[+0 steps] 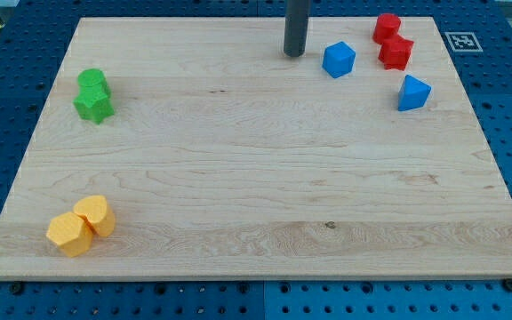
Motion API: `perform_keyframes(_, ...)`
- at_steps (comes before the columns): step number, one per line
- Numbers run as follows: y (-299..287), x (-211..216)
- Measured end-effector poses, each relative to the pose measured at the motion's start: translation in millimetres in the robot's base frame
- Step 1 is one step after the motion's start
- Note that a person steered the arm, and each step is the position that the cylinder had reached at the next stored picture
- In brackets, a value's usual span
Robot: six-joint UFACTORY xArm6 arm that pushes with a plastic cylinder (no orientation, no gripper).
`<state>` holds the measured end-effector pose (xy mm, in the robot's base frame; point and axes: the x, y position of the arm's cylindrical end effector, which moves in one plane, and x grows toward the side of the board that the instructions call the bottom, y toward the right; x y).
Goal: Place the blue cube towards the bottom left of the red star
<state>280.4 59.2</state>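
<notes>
Blue pegboard framed the pale wooden counter [256, 178], and most of the blocks sat close to its edges. My tip [294, 54] stood near the far edge, right of centre, just to the view's left of the blue cube [338, 59] and apart from it. No jaws existed on this rig, only the bare rod, so nothing was held.

The red star [396, 52] lay close to the far right corner, with a red cylinder [386, 26] touching it on the side nearer the far edge. The blue cube was near the star, to its left and roughly level with it, so I judged it needed to come toward the near edge to sit at the star's bottom left. With the tip on the cube's left, a push from there would likely drive it at the star; moving round to the cube's far side seemed wiser.

A second blue block [413, 92], shape unclear, sat below the star. Two green blocks [93, 95] hugged the left edge, and two yellow-orange blocks [81, 225] occupied the near left corner.
</notes>
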Motion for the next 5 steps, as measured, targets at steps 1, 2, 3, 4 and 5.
perform_keyframes(1,25.3,13.1)
perform_keyframes(2,62.8,13.7)
perform_keyframes(3,96.3,13.7)
perform_keyframes(4,101.6,16.2)
perform_keyframes(5,99.0,27.1)
